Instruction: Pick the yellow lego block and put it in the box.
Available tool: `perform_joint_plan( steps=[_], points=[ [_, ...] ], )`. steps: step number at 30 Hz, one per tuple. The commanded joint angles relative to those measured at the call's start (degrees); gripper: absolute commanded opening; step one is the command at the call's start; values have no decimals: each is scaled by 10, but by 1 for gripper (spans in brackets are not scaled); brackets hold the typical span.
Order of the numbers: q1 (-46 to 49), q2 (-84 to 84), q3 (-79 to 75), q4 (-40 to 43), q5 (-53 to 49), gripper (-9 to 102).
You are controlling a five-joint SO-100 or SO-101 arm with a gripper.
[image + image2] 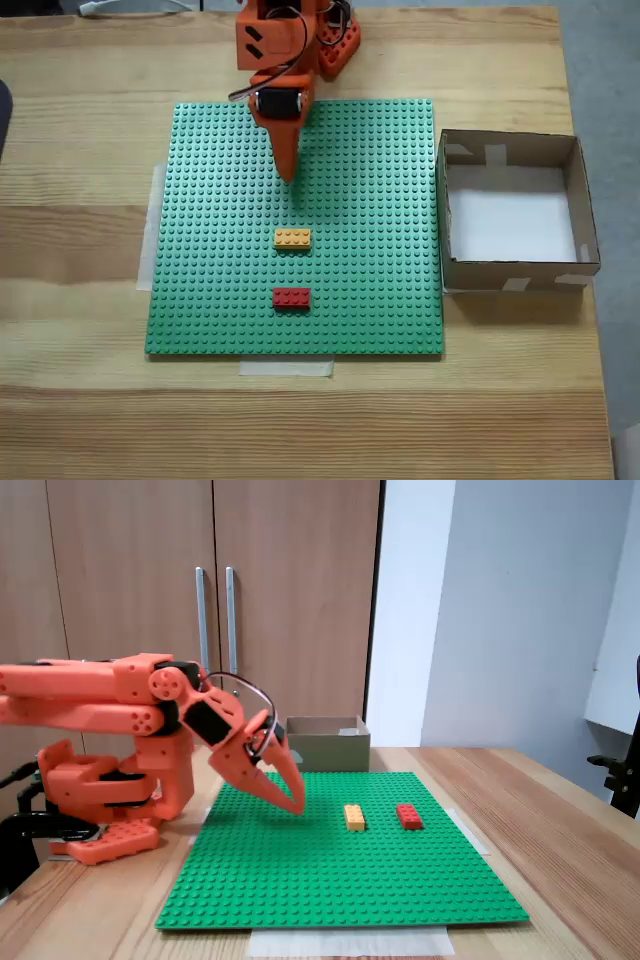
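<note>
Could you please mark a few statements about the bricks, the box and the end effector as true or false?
1. The yellow lego block sits on the green baseplate. True.
2. The end effector is gripping the yellow lego block. False: it hangs above the baseplate, apart from the block, holding nothing.
3. In the fixed view from above, the red brick lies nearer the bottom edge than the yellow one. True.
4. The box already holds a brick. False: its white floor is bare, and both bricks are on the baseplate.
5. The box stands on the baseplate. False: it stands on the wooden table beside the baseplate's edge.
</note>
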Motion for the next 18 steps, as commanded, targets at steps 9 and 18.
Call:
perform_joint_plan(
  steps=[9, 18],
  points=[
    [-18, -171, -173, 50, 42, -1],
    [-23, -287, -300, 119, 28, -1]
  ],
)
